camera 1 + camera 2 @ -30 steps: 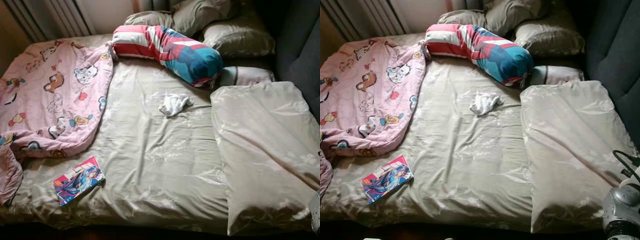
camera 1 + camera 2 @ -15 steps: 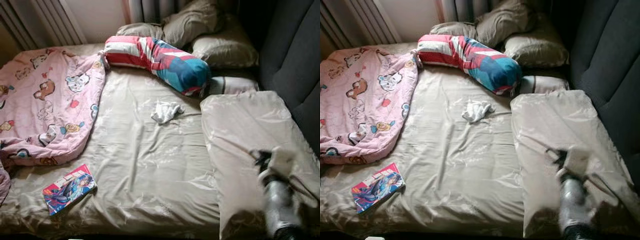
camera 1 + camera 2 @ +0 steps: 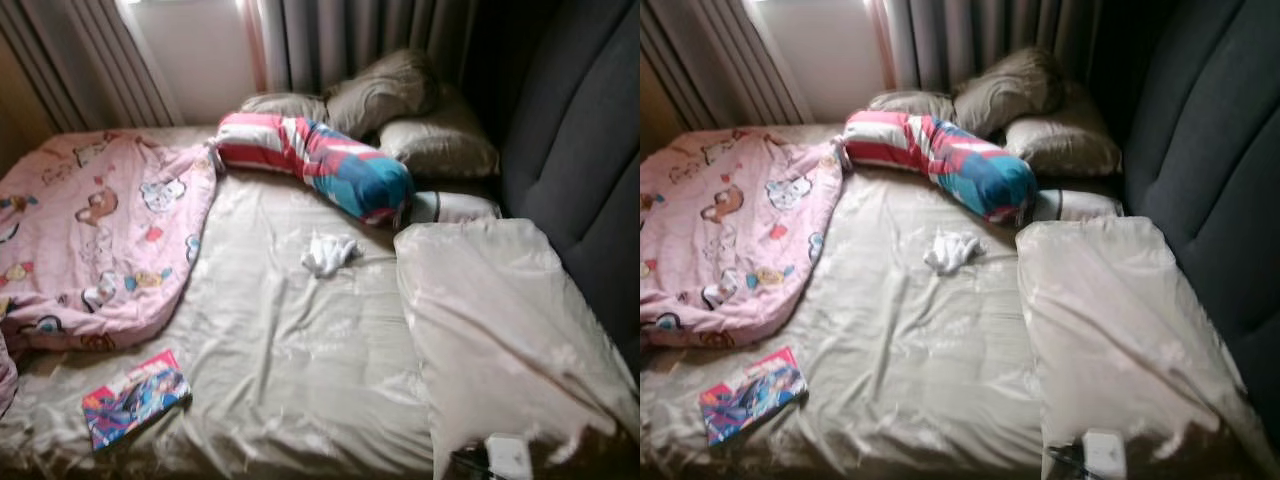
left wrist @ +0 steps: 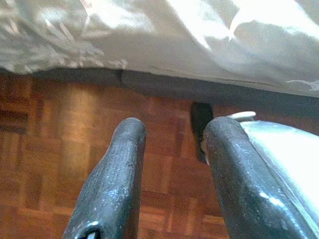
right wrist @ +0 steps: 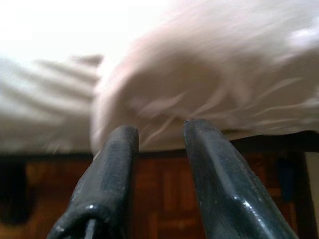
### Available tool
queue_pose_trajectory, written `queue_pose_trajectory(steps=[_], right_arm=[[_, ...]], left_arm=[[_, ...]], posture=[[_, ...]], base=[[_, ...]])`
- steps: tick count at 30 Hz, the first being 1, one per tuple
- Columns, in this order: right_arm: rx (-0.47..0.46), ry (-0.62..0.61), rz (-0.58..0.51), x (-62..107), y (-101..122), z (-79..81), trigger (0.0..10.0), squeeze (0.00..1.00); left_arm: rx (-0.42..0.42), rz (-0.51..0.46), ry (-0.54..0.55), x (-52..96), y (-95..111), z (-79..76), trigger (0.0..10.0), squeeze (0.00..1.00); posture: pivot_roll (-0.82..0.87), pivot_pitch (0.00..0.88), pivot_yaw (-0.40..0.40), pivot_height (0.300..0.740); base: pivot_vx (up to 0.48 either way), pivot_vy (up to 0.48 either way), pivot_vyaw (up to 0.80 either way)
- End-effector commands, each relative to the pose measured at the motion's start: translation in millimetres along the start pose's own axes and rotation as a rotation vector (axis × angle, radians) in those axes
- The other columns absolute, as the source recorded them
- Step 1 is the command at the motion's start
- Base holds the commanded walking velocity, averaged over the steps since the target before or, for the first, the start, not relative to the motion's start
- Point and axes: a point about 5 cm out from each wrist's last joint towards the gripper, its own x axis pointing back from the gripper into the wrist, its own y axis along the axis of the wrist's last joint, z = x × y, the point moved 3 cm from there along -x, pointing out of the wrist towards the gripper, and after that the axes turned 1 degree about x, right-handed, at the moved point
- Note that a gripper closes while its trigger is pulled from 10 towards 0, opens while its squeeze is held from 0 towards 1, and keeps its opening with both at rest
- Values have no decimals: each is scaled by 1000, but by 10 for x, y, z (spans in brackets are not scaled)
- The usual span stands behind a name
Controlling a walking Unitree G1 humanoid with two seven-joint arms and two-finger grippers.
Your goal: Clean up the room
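Both jaws parted, empty, over parquet floor; comic book (cover text unreadable) on bed.

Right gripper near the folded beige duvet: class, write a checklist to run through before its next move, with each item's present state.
1. Right gripper fingers apart, nothing between them: ok.
2. Left gripper open, low over the wooden parquet floor: ok.
3. Folded beige duvet within the right gripper's reach: ok.
4. Small white crumpled cloth lying free on the beige satin bedsheet: ok.
5. Colourful comic book flat near the bed's front edge: ok.
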Motion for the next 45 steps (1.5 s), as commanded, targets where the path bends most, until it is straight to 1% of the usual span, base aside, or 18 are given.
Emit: queue_pose_trajectory(steps=[1,3,7,11,14,15,16,17,21,24,33,45], right_arm=[[-2,10,50,29,-143,12,10000,0],[-2,14,59,33,-167,29,10000,0],[62,45,77,39,-210,112,10000,0],[58,52,87,42,-231,154,10000,0],[93,87,98,46,-256,257,10000,0],[93,87,98,46,-256,257,10000,0],[149,73,79,43,-232,245,10000,0],[153,65,71,43,-224,239,10000,0],[115,48,73,52,-249,218,10000,0],[93,44,87,67,-297,202,10000,0],[89,45,102,89,-367,220,10000,0],[77,46,98,84,-352,259,10000,0]], left_arm=[[25,50,16,31,-128,17,10000,0],[37,53,19,32,-139,9,10000,0],[29,74,11,35,-170,-2,10000,0],[22,90,8,39,-192,-1,10000,0],[27,101,12,41,-205,4,10000,0],[27,101,12,41,-205,4,10000,0],[20,105,9,40,-207,5,10000,0],[18,107,9,40,-207,6,10000,0],[16,112,12,35,-201,10,10000,0],[4,115,9,33,-195,12,10000,0],[-5,120,14,34,-192,34,10000,0],[-14,118,12,31,-178,43,10000,0]], posture=[[-43,111,12,740],[-43,111,12,740],[-50,106,8,740],[-49,104,7,740],[-46,99,8,740],[-46,99,8,740],[-47,99,9,740],[-47,99,9,740],[-34,120,7,740],[-30,127,8,740],[-30,140,18,740],[-24,149,25,740]], base=[[0,0,0],[0,0,0],[0,0,0],[0,0,0],[0,0,0],[0,0,0],[0,0,0],[0,0,0],[0,183,595],[0,371,0],[0,372,0],[0,371,0]])
